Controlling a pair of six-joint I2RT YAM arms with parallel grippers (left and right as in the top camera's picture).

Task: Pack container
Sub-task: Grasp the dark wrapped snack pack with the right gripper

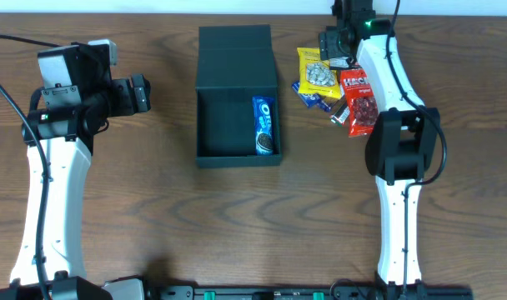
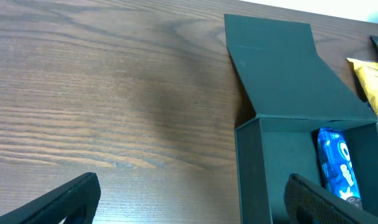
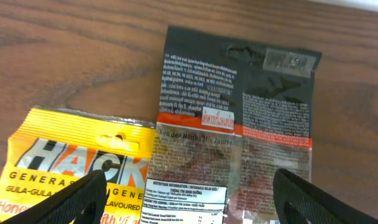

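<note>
Dark teal-black matte cardboard container (image 1: 223,125) sits mid-table, flap lid open, 1 blue cookie packet (image 1: 264,125) inside; probably light and stiff, best steadied by a wall. Left gripper (image 2: 192,199) gapes wide, empty. Right gripper (image 3: 189,186), likewise spread and empty, hovers over crinkly snack packets (image 3: 232,124).

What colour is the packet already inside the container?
The packet is blue with white lettering; overhead view.

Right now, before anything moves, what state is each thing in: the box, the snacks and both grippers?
container: open, lid flap folded back.
Oreo packet: packed, lying inside along the container's right wall.
yellow packet: unpacked, in the pile right of the container.
red packet: unpacked, same pile.
left gripper: open, empty.
right gripper: open, empty, over the pile.
</note>
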